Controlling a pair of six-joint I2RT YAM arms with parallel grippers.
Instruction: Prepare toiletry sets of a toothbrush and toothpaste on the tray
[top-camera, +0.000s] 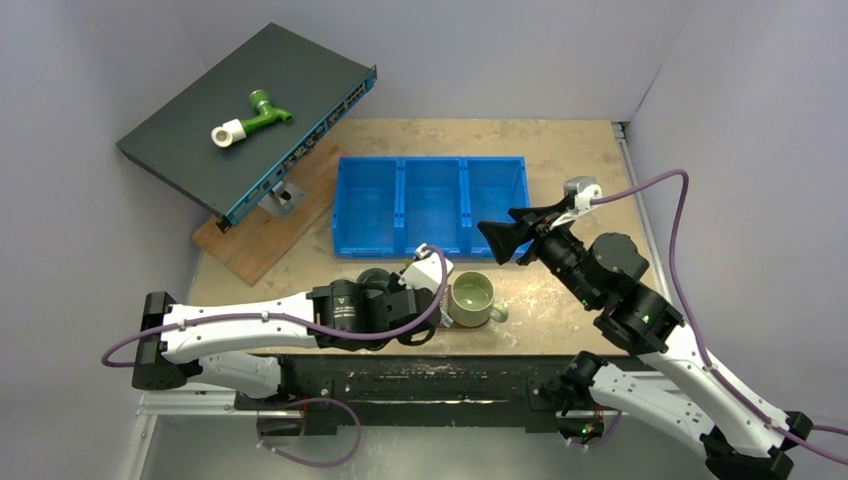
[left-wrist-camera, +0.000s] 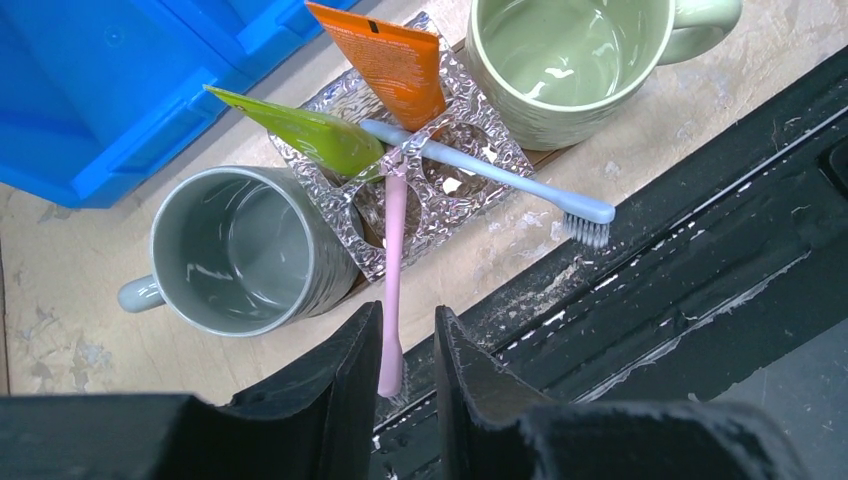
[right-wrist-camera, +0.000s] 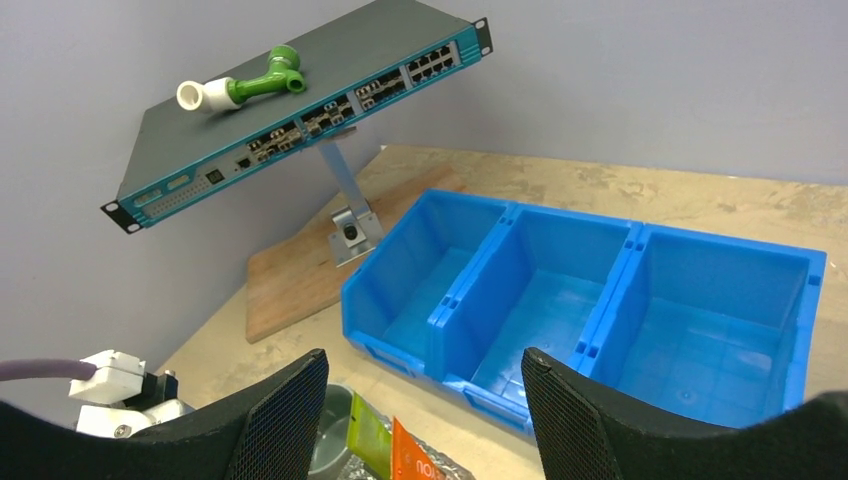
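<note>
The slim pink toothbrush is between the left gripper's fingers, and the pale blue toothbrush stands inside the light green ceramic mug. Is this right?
One part is wrong: the pale blue toothbrush lies across the crinkled silver holder, outside the light green ceramic mug, which is empty. The left wrist view shows it.

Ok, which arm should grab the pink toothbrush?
Left. The left gripper sits around the end of the pink toothbrush, jaws slightly apart. The right gripper hangs open, higher up by the blue bin.

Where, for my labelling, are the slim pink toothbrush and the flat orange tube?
Slim pink toothbrush (left-wrist-camera: 393, 250): left wrist view, middle of its handle.
Flat orange tube (left-wrist-camera: 385, 62): left wrist view, middle of its printed face.
</note>
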